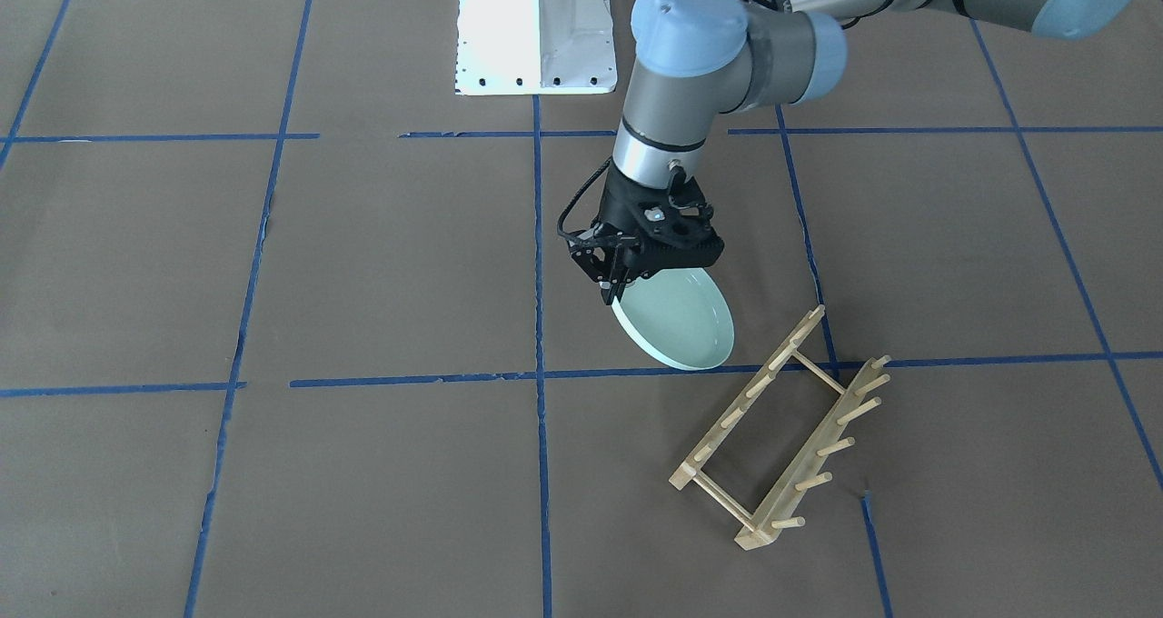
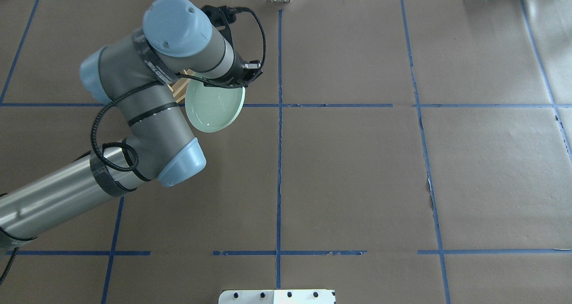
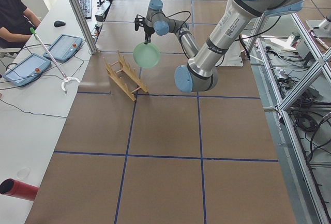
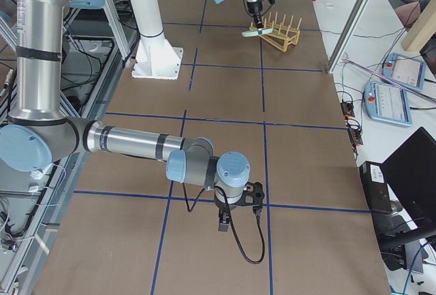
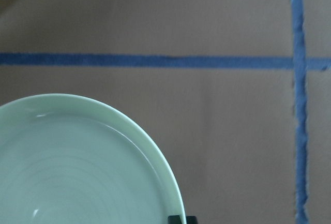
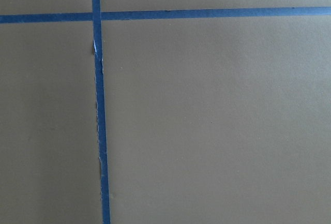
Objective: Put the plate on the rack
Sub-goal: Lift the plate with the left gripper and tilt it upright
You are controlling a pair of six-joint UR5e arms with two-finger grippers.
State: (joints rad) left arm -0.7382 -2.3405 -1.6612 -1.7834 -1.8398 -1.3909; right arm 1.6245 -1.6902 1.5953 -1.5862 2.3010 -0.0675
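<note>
The pale mint-green plate [image 1: 681,323] hangs tilted in the air, held at its rim by my left gripper [image 1: 620,282], which is shut on it. The plate is above the paper, just off one long side of the light wooden rack [image 1: 781,427], and apart from it. In the overhead view the plate [image 2: 214,107] sticks out from under my left wrist and only a corner of the rack [image 2: 180,90] shows. The left wrist view shows the plate [image 5: 77,167] filling the lower left. My right gripper [image 4: 238,214] points down over bare paper far from both; I cannot tell whether it is open or shut.
The table is covered in brown paper with blue tape lines [image 1: 538,373]. The robot's white base [image 1: 534,32] stands at the table's edge. A person [image 3: 13,14] and tablets [image 3: 66,45] are on a side desk beyond the rack. A red cylinder [image 3: 18,189] lies at that side.
</note>
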